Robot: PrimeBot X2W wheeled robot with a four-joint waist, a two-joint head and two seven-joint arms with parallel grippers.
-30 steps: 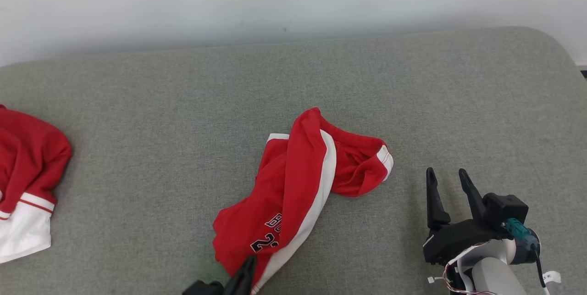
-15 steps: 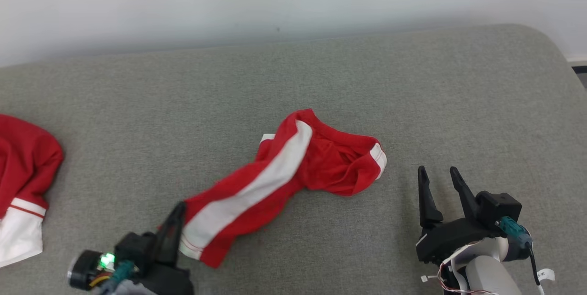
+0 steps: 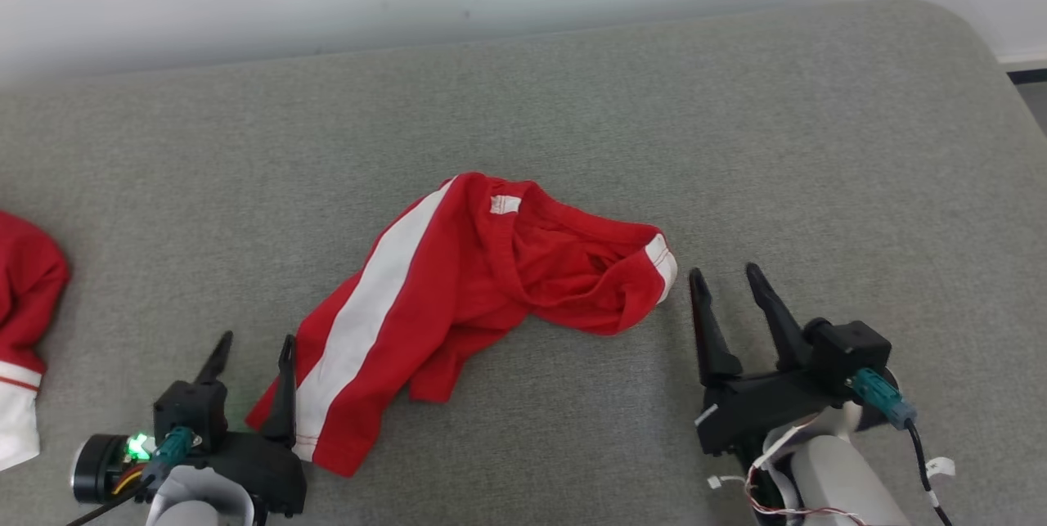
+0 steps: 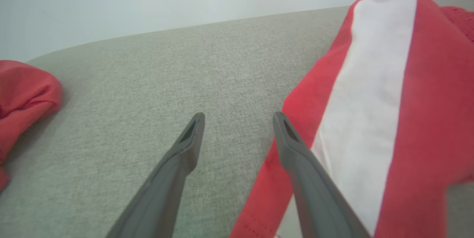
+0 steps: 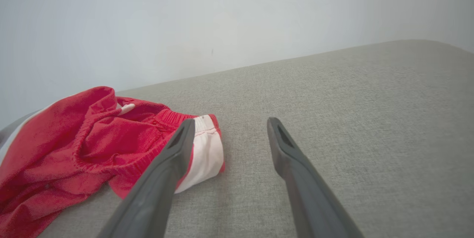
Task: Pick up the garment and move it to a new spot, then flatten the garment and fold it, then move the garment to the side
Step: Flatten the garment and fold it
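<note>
The garment [image 3: 458, 280] is a pair of red shorts with a white side stripe, lying crumpled on the grey cushion [image 3: 572, 101]. One leg stretches toward the lower left and the waistband is bunched at the right. My left gripper [image 3: 258, 338] stands open just left of the leg's hem. In the left wrist view its right finger lies along the garment [image 4: 370, 82] edge, and nothing is between the left gripper [image 4: 239, 117] fingers. My right gripper [image 3: 723, 271] is open just right of the waistband. In the right wrist view the garment [image 5: 74, 138] lies left of the right gripper [image 5: 229, 121].
Another red and white piece of clothing [image 3: 24, 305] lies at the cushion's left edge; the left wrist view has this clothing [image 4: 22, 93] at its left. A pale wall runs behind the cushion. The cushion's rounded corner is at the far right.
My left gripper dragged the garment's leg out to the lower left, then opened and let it go. The head camera has shifted. The right gripper stayed open.
</note>
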